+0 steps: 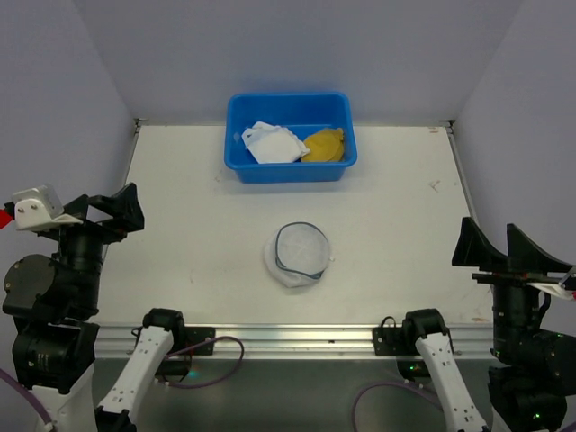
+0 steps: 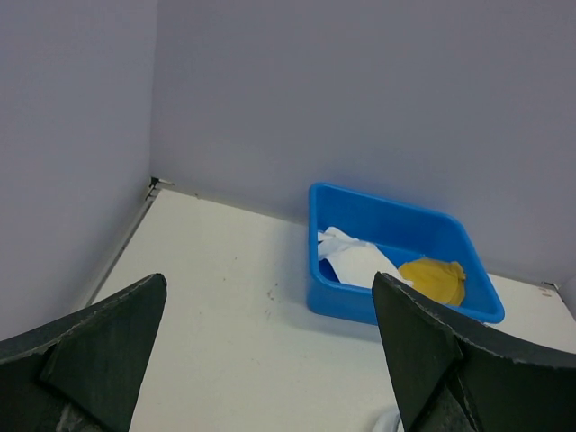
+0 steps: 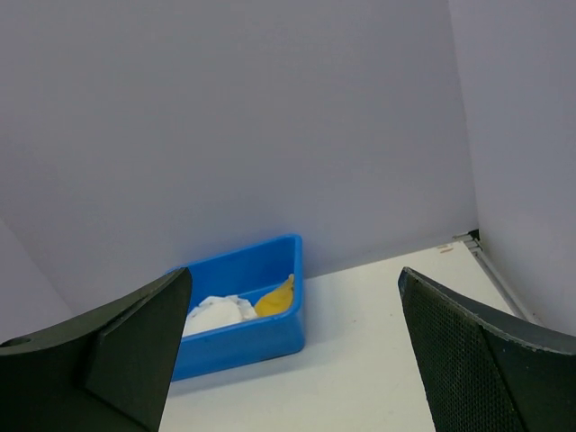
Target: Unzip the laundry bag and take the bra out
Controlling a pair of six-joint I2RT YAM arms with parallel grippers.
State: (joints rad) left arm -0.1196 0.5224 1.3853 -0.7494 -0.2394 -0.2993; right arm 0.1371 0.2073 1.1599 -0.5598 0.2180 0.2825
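Laundry bag point(image 1: 300, 253) sitting mid-table, near side of blue tub point(image 1: 290, 173), well apart from both arms. Left gripper point(image 2: 270, 281) and right gripper point(image 3: 294, 274) both gaping, holding nothing. Likely handling light, floppy, slippery mesh. You're not yet pinning rim or pinching zip pull; pull too small to spot.

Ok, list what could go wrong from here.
The laundry bag lies loose mid-table while the left end effector and right end effector stand open at the sides; a one-armed zip pull may drag it. Its zip shows no tab from above, so a grasp might catch mesh. The white cloth in the blue tub could be mistaken for it.
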